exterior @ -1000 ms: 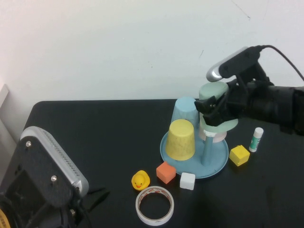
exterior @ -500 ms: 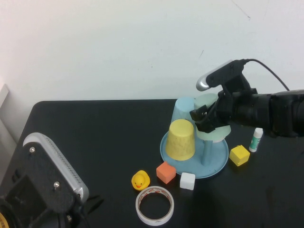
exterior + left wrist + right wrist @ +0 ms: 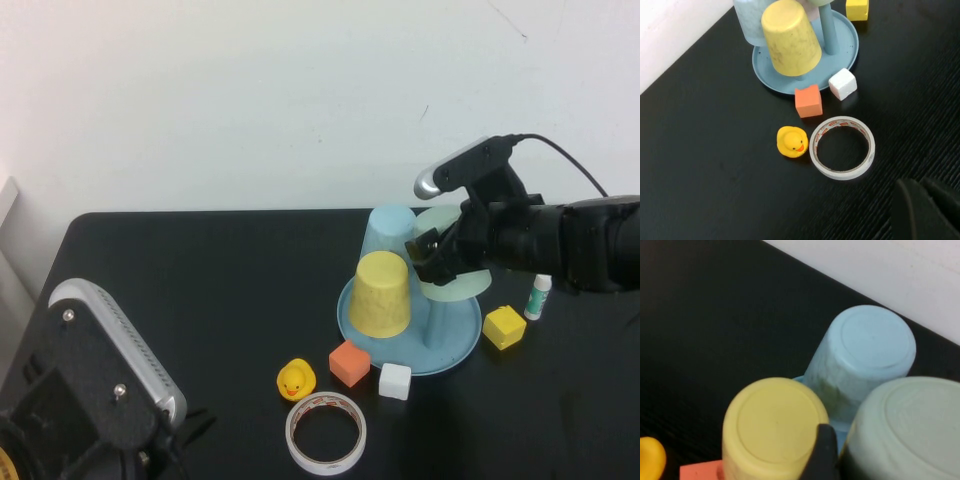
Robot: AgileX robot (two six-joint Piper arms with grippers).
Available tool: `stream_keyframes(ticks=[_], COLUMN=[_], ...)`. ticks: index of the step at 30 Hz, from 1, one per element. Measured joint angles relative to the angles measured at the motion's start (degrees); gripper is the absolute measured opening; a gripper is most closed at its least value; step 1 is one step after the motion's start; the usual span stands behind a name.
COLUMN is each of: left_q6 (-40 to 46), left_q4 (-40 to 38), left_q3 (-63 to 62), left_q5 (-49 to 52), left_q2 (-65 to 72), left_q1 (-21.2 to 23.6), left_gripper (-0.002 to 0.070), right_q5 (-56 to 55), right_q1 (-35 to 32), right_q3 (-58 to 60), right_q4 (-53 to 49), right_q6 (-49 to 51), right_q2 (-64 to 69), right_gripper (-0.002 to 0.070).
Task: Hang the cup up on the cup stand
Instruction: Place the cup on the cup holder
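Observation:
My right gripper is wide open around the pale mint-green cup, held upside down and tilted over the right side of the cup stand. In the right wrist view one finger presses the cup's side. A yellow cup and a light blue cup sit upside down on the stand's pegs. One bare blue peg stands under the mint cup. My left gripper is raised over the table's front left, shut and empty.
In front of the stand lie an orange cube, a white cube, a yellow duck and a tape roll. A yellow cube and a glue stick are to the stand's right.
My right gripper has carried the mint cup left and down, closer to the blue and yellow cups, and tilted it. The left arm has barely moved.

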Motion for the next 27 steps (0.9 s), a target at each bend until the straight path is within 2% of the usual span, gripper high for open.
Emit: stream_keyframes(ticks=[10, 20, 27], left_q6=[0.0, -4.36, -6.04], left_q4=[0.36, 0.36, 0.49], left_q3=[0.0, 0.0, 0.0], left_q5=[0.22, 7.53, 9.78], left_q2=[0.0, -0.13, -4.95], left_q1=[0.0, 0.0, 0.0], left_gripper=[0.0, 0.0, 0.0], right_q5=[0.0, 0.0, 0.0], right_q1=[0.0, 0.0, 0.0], right_q3=[-3.17, -3.72, -3.72], right_q4=[0.0, 0.0, 0.0], right_q6=[0.22, 0.22, 0.95], right_q2=[3.28, 3.99, 3.99], right_gripper=[0.0617, 0.0622, 0.0681])
